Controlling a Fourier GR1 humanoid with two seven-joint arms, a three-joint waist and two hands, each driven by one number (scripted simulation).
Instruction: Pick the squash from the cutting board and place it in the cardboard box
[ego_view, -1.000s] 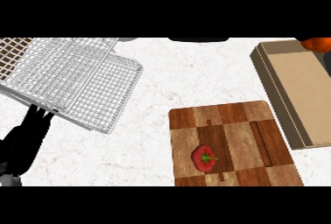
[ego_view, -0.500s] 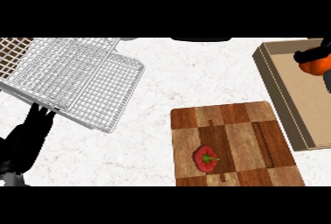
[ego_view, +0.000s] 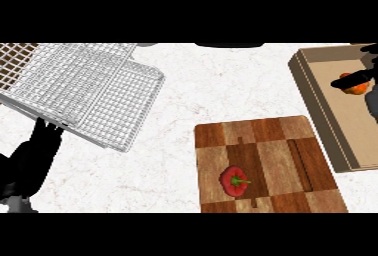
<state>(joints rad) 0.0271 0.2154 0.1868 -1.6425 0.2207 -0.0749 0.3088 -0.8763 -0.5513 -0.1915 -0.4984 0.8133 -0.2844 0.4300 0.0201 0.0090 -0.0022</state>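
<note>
Squash (ego_view: 357, 88) at 3 o'clock: small, round, orange, in the cardboard box (ego_view: 336, 130), clear of the cutting board (ego_view: 258, 145).

White speckled bench (ego_view: 221, 95) fills the view. White wire rack (ego_view: 88, 90) at 10 o'clock, tilted, lower corner near centre. Chequered wooden cutting board at 5 o'clock, carrying one red pepper (ego_view: 236, 181) with a green stem near its lower left. Tan open box along the right edge, 2 to 4 o'clock, just beside the board's upper right corner. Left hand (ego_view: 33, 160) at 8 o'clock, resting, fingers straight and pointing up, tips by the rack's edge. Right hand (ego_view: 363, 75) at the right edge, largely cut off; dark fingers spread open over the squash, released into the box.
</note>
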